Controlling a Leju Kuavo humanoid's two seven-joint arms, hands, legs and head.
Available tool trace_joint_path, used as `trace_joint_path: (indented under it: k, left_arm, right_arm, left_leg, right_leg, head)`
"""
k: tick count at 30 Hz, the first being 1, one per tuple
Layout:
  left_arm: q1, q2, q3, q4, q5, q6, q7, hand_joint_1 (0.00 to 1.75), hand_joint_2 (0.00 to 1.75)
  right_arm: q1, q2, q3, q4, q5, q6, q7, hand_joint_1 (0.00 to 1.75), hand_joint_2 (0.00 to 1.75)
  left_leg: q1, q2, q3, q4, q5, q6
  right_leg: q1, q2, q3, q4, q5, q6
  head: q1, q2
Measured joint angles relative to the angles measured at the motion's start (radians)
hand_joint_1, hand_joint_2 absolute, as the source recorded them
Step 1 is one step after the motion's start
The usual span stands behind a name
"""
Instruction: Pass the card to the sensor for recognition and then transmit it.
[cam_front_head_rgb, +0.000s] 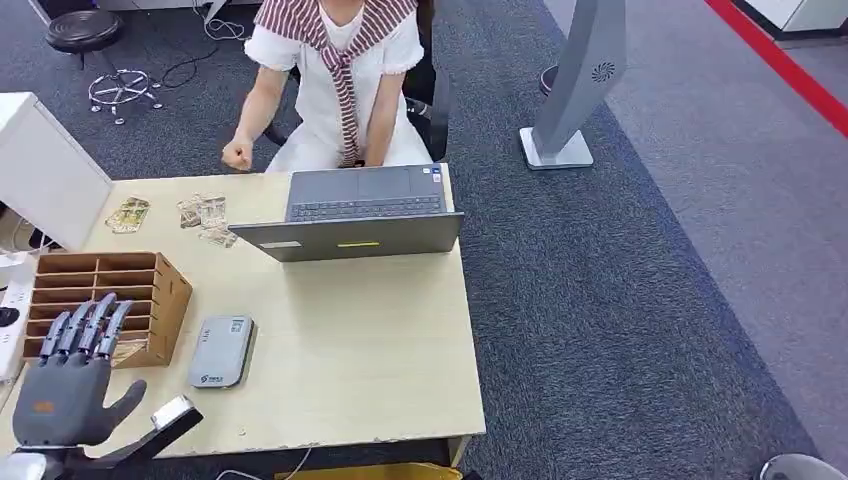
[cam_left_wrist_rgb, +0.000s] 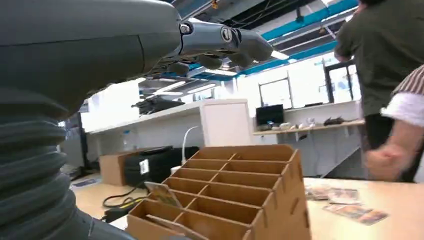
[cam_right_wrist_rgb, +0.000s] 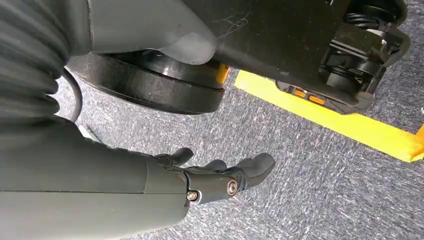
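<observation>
My left hand (cam_front_head_rgb: 75, 375) hovers open over the near left corner of the desk, fingers stretched toward the wooden compartment box (cam_front_head_rgb: 150, 280), holding nothing. In the left wrist view the fingers (cam_left_wrist_rgb: 220, 42) reach out above the box (cam_left_wrist_rgb: 240, 190), where a card (cam_left_wrist_rgb: 162, 192) stands in a near compartment. The grey card sensor (cam_front_head_rgb: 221, 351) lies flat on the desk just right of the box. Several loose cards (cam_front_head_rgb: 205, 218) lie at the desk's far left. My right hand (cam_right_wrist_rgb: 220, 177) hangs beside my body above the carpet, empty with fingers loosely extended.
A person in white sits behind the desk, a fist (cam_front_head_rgb: 237, 154) near the far edge. An open grey laptop (cam_front_head_rgb: 355, 215) stands at the desk's far right. A white cabinet (cam_front_head_rgb: 40, 170) borders the left. A grey stand (cam_front_head_rgb: 580, 90) is on the carpet to the right.
</observation>
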Motion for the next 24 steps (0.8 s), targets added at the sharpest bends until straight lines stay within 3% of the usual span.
trace_joint_path:
  k: [24]
  left_arm:
    - [-0.041,-0.001,0.07,0.13,-0.006,0.033,0.017,0.0,1.75]
  right_arm:
    - [0.001,0.0,0.0,0.0,0.004,0.007,-0.008,0.0,1.75]
  left_leg:
    - [0.0,0.0,0.0,0.0,0.0,0.0]
  right_leg:
    - [0.0,0.0,0.0,0.0,0.0,0.0]
  head:
    - [0.0,0.0]
